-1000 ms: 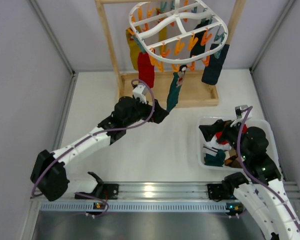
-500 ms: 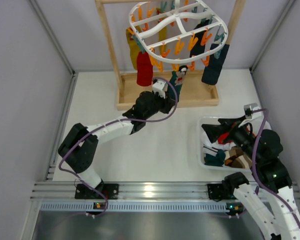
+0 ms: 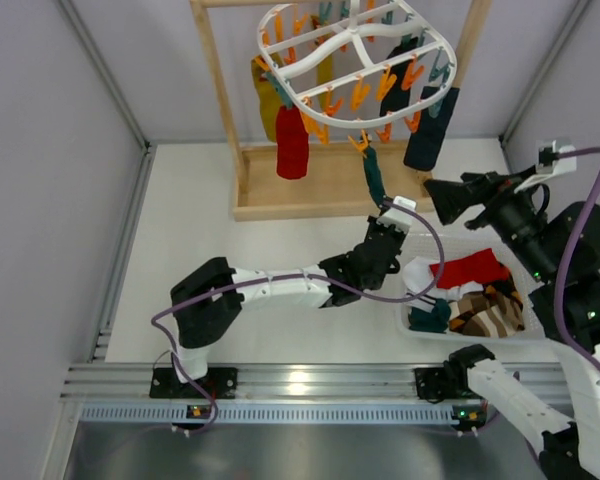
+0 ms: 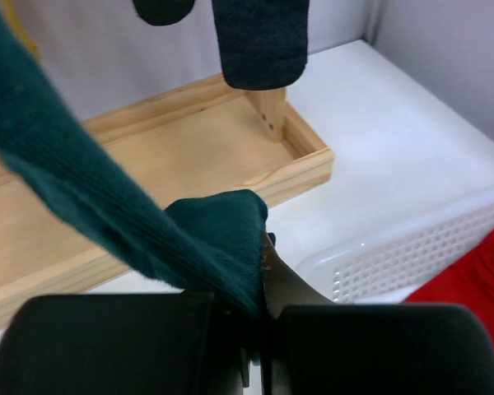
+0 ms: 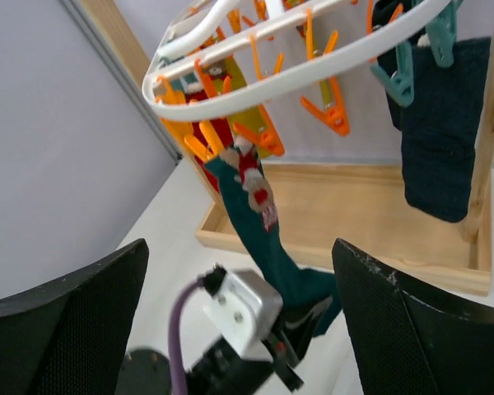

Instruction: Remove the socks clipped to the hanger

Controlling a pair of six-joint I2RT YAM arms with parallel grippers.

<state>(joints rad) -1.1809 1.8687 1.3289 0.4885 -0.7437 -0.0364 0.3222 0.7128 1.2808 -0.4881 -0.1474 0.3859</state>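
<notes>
White table (image 3: 280,230): left pincer (image 4: 257,288) clamps teal sock (image 3: 373,178) (pegged on hanger (image 5: 313,64)); right pincer (image 3: 435,195) agape.

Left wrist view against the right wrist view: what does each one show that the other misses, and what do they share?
Only the left wrist: the left hand shut on the toe of the teal sock, and the white basket with a red sock lying inside. Only the right wrist: the hanger and the orange peg clipping that teal sock's top end. Both: the teal sock, the wooden tray and a dark navy sock.
</notes>
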